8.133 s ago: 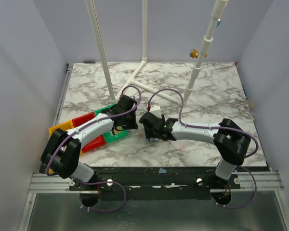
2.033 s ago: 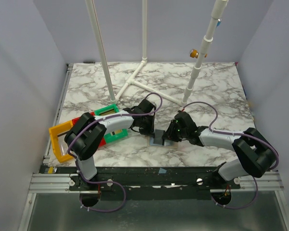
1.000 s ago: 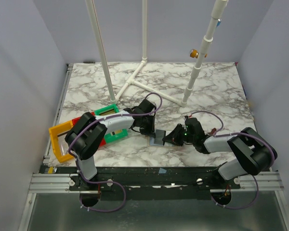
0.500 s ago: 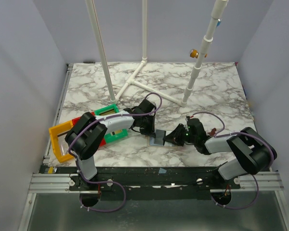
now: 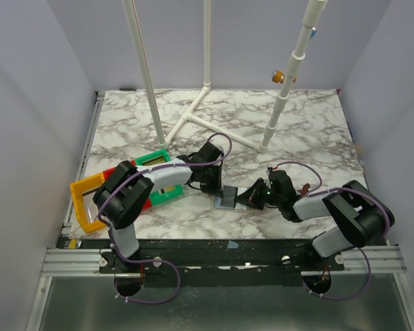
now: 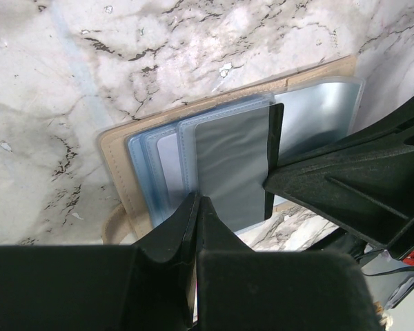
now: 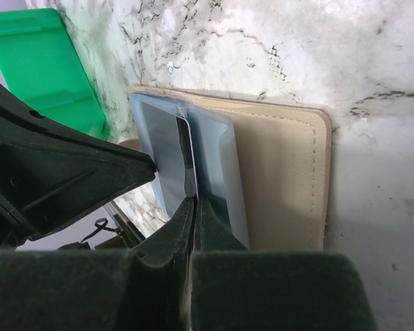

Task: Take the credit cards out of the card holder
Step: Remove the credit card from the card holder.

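Note:
The card holder [image 5: 227, 201] lies open on the marble between my two grippers, a beige sleeve [image 6: 114, 158] with clear blue-grey leaves [image 6: 231, 162]. My left gripper [image 5: 219, 191] is shut, with its tips [image 6: 199, 201] pinched on the near edge of those leaves. My right gripper [image 5: 243, 200] comes in low from the right and is shut [image 7: 195, 200] on a thin pale edge standing up from the leaves. That edge looks like a credit card [image 7: 188, 155]. Beige lining [image 7: 283, 179] shows beside it. The right gripper's black fingers [image 6: 317, 179] touch the grey leaf.
Yellow [image 5: 87, 200], red [image 5: 116, 171] and green [image 5: 156, 158] open bins sit left of the holder, under the left arm. The green bin [image 7: 38, 69] is close beside it. A white pipe frame [image 5: 205, 110] and an angled pole [image 5: 284, 89] stand at the back.
The right gripper has slid right, low along the table, up to the holder. Its jaws have closed on the thin edge. The left gripper has moved right and down to the holder.

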You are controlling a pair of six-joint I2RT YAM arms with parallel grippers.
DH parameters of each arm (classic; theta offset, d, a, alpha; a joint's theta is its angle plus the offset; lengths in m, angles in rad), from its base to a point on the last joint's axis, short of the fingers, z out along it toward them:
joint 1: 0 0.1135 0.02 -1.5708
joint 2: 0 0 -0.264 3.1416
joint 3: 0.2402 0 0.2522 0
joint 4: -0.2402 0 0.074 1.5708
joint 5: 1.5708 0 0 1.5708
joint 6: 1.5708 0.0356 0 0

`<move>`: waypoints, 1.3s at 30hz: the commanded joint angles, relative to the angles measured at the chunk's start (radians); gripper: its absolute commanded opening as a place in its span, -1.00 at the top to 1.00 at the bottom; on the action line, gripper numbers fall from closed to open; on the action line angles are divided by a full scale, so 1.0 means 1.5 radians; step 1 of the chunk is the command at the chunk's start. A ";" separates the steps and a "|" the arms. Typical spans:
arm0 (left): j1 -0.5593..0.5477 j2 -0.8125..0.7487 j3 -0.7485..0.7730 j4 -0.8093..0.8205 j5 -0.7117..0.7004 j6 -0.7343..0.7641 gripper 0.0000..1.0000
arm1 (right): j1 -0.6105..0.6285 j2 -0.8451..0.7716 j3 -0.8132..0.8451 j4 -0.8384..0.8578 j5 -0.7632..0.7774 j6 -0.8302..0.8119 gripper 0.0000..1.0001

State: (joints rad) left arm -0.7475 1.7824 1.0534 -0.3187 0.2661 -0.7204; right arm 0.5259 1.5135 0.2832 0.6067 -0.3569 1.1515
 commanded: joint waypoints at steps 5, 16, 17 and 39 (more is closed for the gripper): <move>-0.001 0.029 -0.031 -0.022 -0.032 0.006 1.00 | -0.016 0.006 -0.016 0.026 -0.008 0.000 0.99; 0.010 0.024 -0.036 -0.028 -0.040 0.008 1.00 | -0.019 -0.011 -0.018 -0.010 0.009 -0.023 0.99; 0.011 0.024 -0.036 -0.028 -0.041 0.008 1.00 | -0.021 -0.016 -0.018 -0.019 0.013 -0.026 0.99; 0.013 0.025 -0.031 -0.034 -0.047 0.009 1.00 | -0.027 -0.137 -0.017 -0.164 0.068 -0.086 0.99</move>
State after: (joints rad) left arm -0.7330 1.7821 1.0451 -0.3107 0.2749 -0.7300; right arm 0.4957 1.3487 0.2707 0.4374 -0.3084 1.0607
